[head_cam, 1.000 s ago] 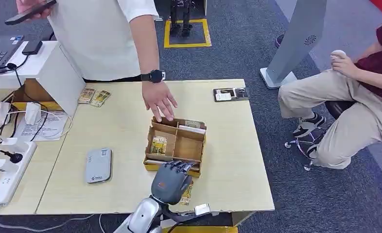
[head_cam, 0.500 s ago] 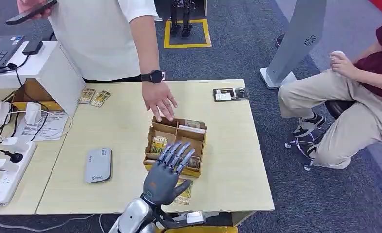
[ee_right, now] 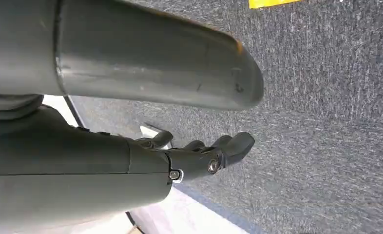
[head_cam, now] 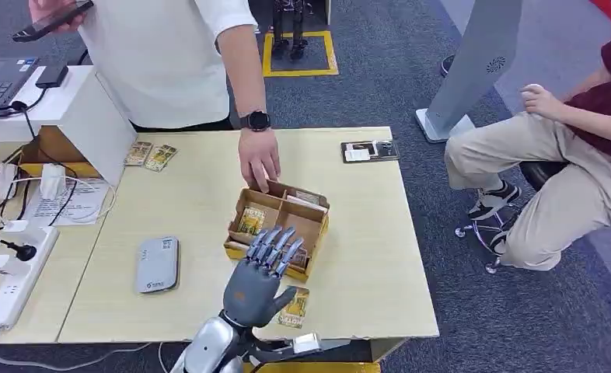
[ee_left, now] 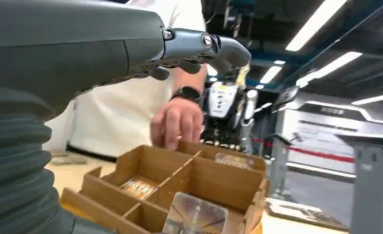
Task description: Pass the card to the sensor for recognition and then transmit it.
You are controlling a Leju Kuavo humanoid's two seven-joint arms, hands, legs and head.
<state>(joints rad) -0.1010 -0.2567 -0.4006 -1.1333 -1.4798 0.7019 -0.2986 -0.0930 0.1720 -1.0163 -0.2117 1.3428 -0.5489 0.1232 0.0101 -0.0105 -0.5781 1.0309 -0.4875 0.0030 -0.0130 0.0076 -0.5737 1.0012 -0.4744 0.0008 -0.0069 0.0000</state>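
**Left hand spread above the card box; one card lies loose at the tabletop edge**

The pale wooden tabletop (head_cam: 193, 202) carries everything here. A person (head_cam: 162, 54) in a white shirt stands at its far side, holding a phone (head_cam: 50, 19) in one hand, the other hand (head_cam: 260, 163) resting fingertips on the far wall of the box (head_cam: 279, 229). A second person (head_cam: 567, 148) sits off to the right of the table.

The box is a brown cardboard tray split into compartments, with cards standing or lying inside several of them. The left hand (head_cam: 257, 284) hovers over the box's near edge with its fingers (head_cam: 275, 245) spread wide and holding nothing. The right hand (ee_right: 199, 156) hangs over grey carpet; its fingers are open with nothing in them.

A grey sensor (head_cam: 158, 265) lies flat on the tabletop, well left of the box. The card (head_cam: 295, 308) lies flat just beside the left hand, near the tabletop's front edge and apart from the box. Two more cards (head_cam: 150, 155) lie at the far left.
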